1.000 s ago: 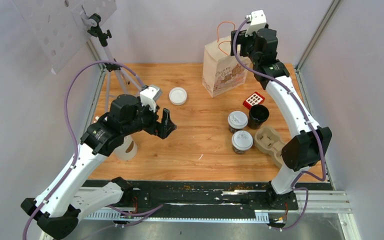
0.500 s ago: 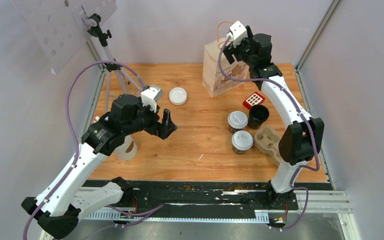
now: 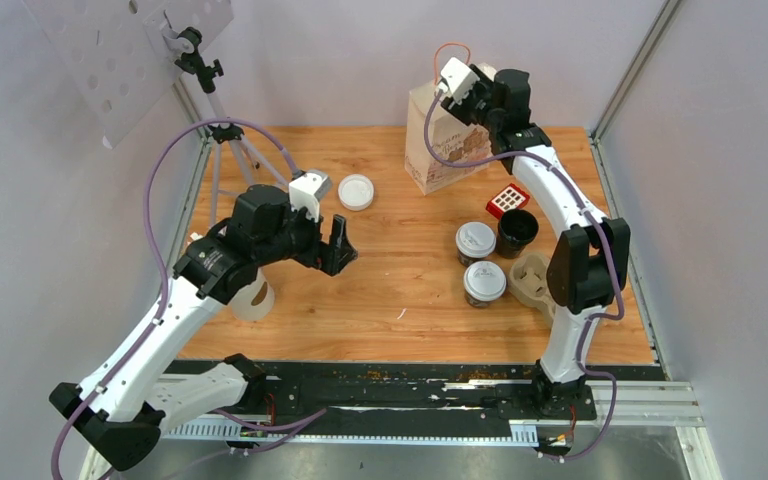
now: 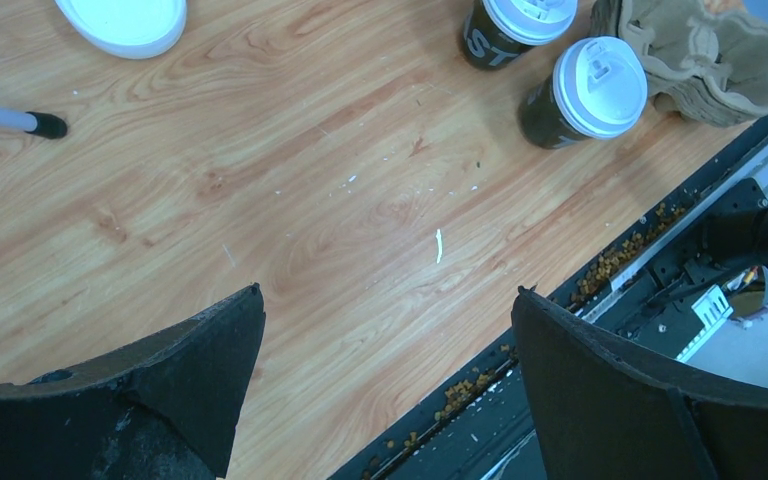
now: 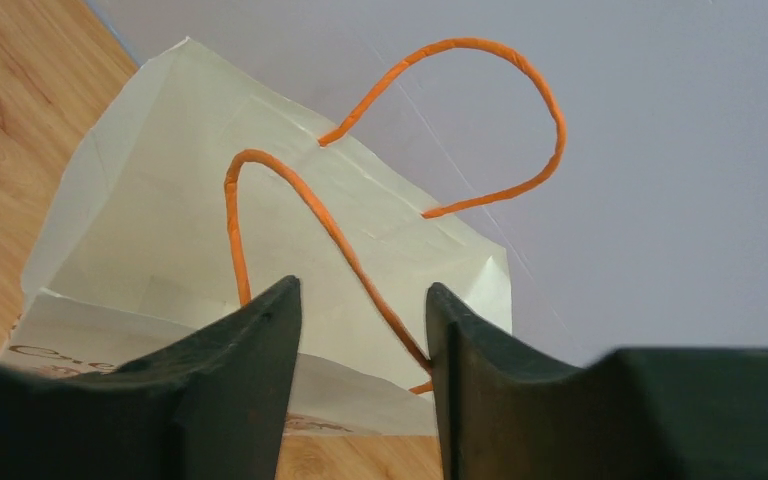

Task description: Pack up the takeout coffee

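— Where are the cups (image 3: 475,240) (image 3: 484,283)?
— On the surface (image 3: 400,290), in its right half. They stand close together, just beside a moulded pulp carrier (image 3: 532,275) near the right edge. Both are upright, long axis vertical, lids up.
— What are they made of?
— Dark printed paper walls and round white plastic lids.
— And the grippers?
— The left gripper (image 4: 388,300) hangs wide open over bare wood, holding nothing. The right gripper (image 5: 362,290) is at the paper bag (image 5: 160,230) by the far edge. Its jaws are apart, with an orange cord handle (image 5: 290,190) running into the gap, not pinched.
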`<state>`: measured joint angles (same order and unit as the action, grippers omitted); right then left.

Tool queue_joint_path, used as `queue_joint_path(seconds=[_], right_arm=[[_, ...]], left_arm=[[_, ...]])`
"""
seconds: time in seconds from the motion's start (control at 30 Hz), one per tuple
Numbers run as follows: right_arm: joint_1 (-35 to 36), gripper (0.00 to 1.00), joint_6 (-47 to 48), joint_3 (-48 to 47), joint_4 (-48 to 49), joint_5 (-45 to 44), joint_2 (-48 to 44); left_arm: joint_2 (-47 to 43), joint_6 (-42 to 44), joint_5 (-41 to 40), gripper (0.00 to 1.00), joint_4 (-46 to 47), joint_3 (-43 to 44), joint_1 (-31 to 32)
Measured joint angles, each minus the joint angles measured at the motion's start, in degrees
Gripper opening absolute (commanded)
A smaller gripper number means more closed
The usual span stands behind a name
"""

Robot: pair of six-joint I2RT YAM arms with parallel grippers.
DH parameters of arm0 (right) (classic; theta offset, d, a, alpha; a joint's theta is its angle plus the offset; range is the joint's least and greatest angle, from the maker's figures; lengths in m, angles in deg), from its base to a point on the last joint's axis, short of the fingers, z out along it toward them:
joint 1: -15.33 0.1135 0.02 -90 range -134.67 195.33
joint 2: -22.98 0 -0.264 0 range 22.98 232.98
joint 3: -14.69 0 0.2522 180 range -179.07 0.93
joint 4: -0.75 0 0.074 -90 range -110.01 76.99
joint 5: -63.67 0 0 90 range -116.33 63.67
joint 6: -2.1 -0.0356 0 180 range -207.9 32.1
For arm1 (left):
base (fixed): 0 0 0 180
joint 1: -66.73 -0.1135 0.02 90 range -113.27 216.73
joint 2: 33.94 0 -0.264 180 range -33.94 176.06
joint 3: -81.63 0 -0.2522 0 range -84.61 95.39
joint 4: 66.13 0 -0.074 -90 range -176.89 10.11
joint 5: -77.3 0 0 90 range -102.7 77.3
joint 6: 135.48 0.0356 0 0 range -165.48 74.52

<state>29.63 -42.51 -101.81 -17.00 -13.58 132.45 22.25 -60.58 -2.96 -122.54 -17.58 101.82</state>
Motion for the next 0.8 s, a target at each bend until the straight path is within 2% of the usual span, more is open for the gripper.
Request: queue_joint_path(seconds=[0.13, 0.27, 0.4, 0.5, 0.8], right_arm=[[0.00, 0.18, 2.97, -0.07, 0.94, 0.94, 0.70], [0.00, 0.00, 4.61, 0.90, 5.25, 3.61, 0.42], [0.00, 0.00, 5.16, 3.87, 7.26, 6.86, -1.29], [0.00, 0.00, 5.40, 6.67, 7.74, 8.94, -3.61], [0.00, 0.00, 5.84, 15.96, 6.88, 15.43, -15.08]], left_arm=[[0.59, -0.02, -0.52, 1.00, 0.00, 0.00, 0.00], [2.03, 0.00, -1.36, 1.00, -0.04, 0.00, 0.00], [2.71, -0.02, -3.04, 1.00, -0.42, 0.00, 0.00], [2.71, -0.39, -7.28, 1.00, -0.35, 0.00, 0.00], [4.94, -1.49, -17.57, 1.00, -0.39, 2.51, -0.70]])
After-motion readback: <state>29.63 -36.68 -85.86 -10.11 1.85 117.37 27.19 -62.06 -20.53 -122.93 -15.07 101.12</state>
